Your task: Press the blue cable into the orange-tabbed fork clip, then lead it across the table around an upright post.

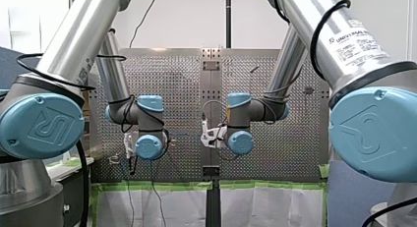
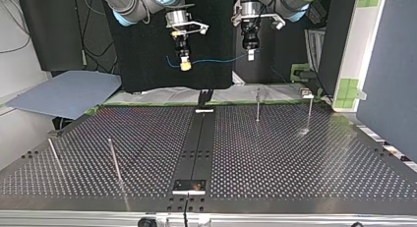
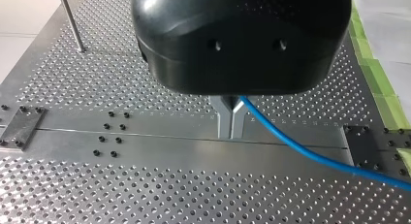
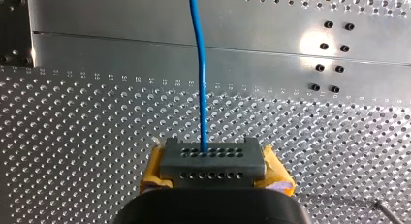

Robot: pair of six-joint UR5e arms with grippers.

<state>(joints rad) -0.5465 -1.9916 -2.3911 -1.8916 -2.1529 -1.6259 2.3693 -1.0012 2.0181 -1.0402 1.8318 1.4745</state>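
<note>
Approach stage, seemingly: held blue cable (image 2: 216, 61) well above table (image 2: 295, 158), between left gripper (image 3: 230, 121) and right gripper (image 4: 209, 155), both pinched tight on it. Next likely needed lowering onto clip, unidentified here.

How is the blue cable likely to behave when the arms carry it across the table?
Probably flexible rather than stiff: between my right gripper and my left gripper the blue cable hangs in a shallow curve. It likely has some spring, since it leaves the right jaws almost straight in the right wrist view. It looks thin, so probably light.
</note>
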